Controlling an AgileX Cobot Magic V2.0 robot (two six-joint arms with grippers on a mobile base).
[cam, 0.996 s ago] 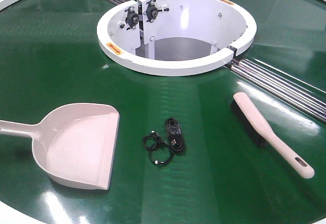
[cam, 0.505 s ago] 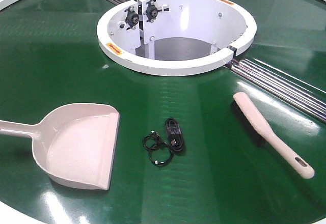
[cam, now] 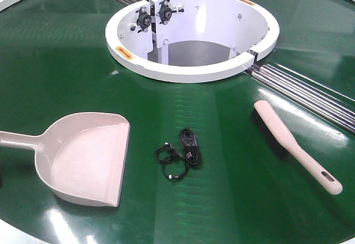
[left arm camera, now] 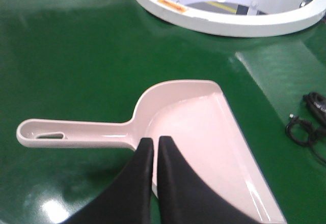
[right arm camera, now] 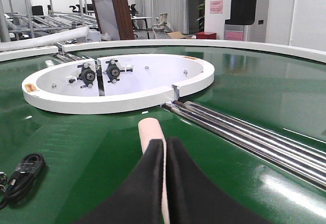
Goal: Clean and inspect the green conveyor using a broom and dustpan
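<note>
The green conveyor [cam: 66, 61] fills the front view. On it lie the dustpan [cam: 89, 161] at the near left, mouth to the right, and the broom [cam: 288, 141] at the right, handle toward the near edge. Neither gripper shows in the front view. In the left wrist view my left gripper [left arm camera: 155, 140] is shut and hovers over the dustpan [left arm camera: 204, 117] where handle meets scoop. My right gripper [right arm camera: 166, 141] is shut too, with the broom [right arm camera: 150, 130] lying below it and lengthwise ahead of it. Nothing is held.
A coiled black cable [cam: 180, 152] lies on the belt between dustpan and broom. The white ring hub [cam: 188, 72] stands behind them, with metal roller strips [cam: 310, 94] running out to the right. The belt's white rim curves along the near edge.
</note>
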